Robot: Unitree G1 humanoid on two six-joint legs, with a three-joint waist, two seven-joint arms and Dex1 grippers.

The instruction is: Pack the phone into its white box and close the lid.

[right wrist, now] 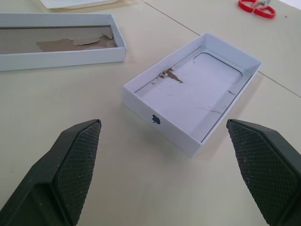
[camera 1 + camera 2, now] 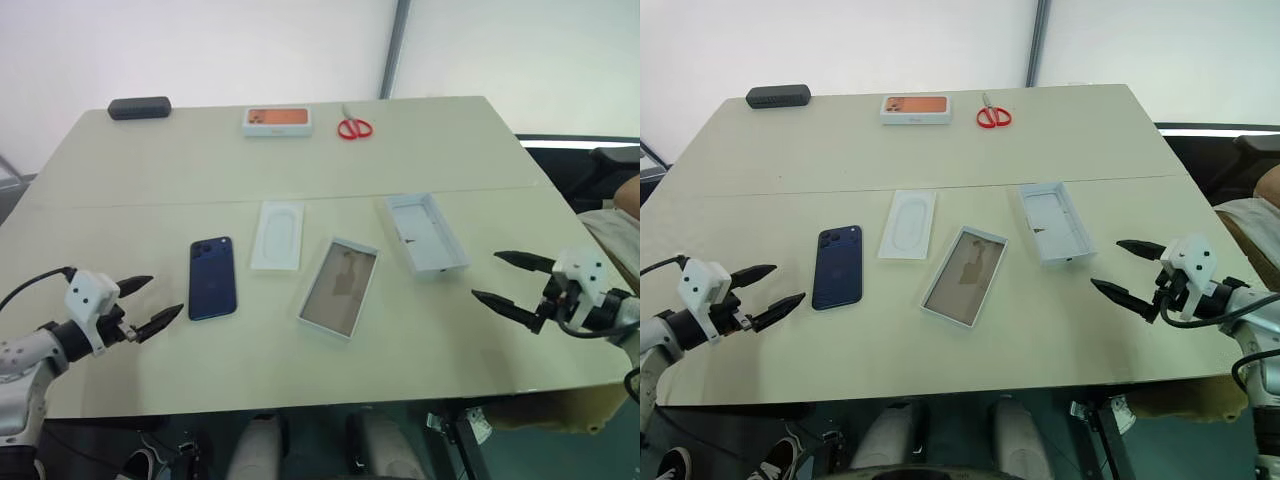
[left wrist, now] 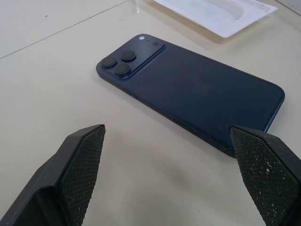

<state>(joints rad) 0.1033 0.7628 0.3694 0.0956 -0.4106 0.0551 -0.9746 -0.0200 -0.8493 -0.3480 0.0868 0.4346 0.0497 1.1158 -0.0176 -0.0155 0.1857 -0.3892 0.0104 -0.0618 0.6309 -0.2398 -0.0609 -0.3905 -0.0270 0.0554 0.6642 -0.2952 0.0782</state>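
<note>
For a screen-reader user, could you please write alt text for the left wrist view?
A dark blue phone lies flat, back up, on a pale table, its camera cluster at the far end. The left tool is open just short of it, touching nothing. A flat white insert lies beyond.

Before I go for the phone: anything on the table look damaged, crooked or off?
Yes. The white box has torn patches on its brown floor, and the lid, lying open side up, has brown scuff marks inside. Box and lid sit at different angles on the table. The phone lies face down and looks intact.
</note>
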